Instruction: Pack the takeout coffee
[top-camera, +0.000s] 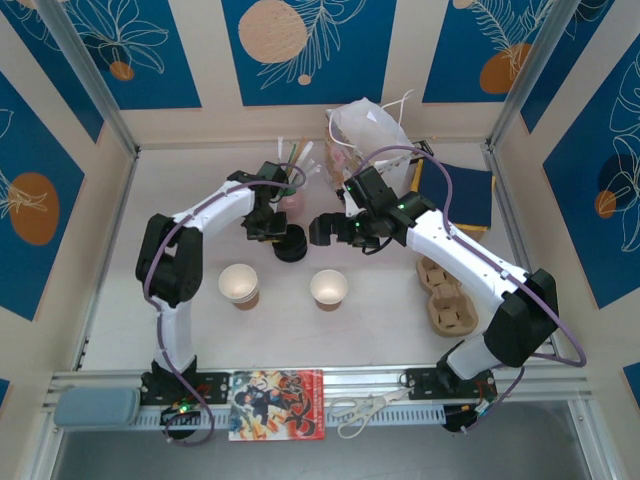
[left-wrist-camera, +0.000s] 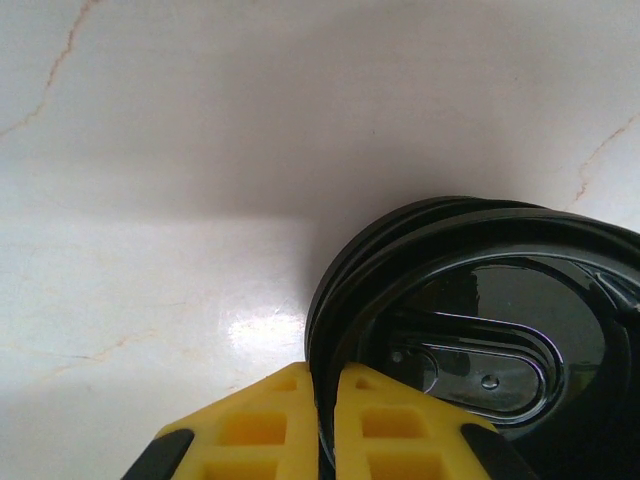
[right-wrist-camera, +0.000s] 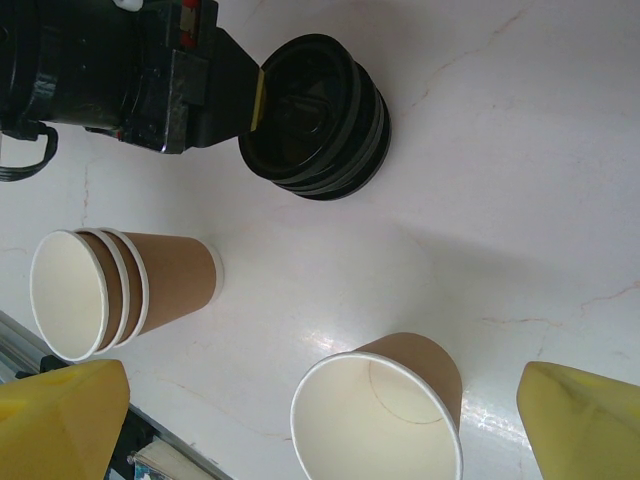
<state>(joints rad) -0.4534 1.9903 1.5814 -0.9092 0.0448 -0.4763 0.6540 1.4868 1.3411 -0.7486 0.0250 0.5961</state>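
Partly cropped, black lid (left-wrist-camera: 480, 345) pinched at rim by left hand (left-wrist-camera: 324, 378); right hand (right-wrist-camera: 315, 405) spread over takeout coffee (right-wrist-camera: 380, 432).

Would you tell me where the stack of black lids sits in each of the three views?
Top external: lids just left of centre, at the tip of the left gripper.
Left wrist: lids lower right.
Right wrist: lids upper centre.
Shared landmark: the left gripper, shut on the lids' rim.

Left gripper (left-wrist-camera: 322, 425) pinched, right gripper (right-wrist-camera: 320, 420) splayed.
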